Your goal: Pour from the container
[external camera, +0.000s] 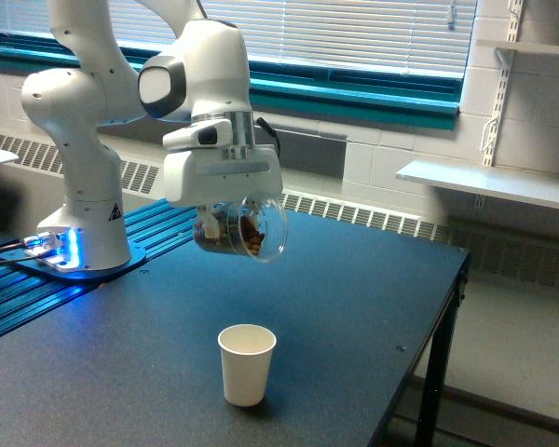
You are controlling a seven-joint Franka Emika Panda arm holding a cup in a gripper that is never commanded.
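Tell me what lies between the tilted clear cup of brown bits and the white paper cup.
Nothing: in the exterior view only open air and bare dark tabletop separate the clear cup from the paper cup.

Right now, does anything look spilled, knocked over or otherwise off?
Nothing stands out. The container is tilted in the gripper above the table, its brown bits inside. The paper cup stands upright below, and I see nothing spilled on the dark tabletop around it.
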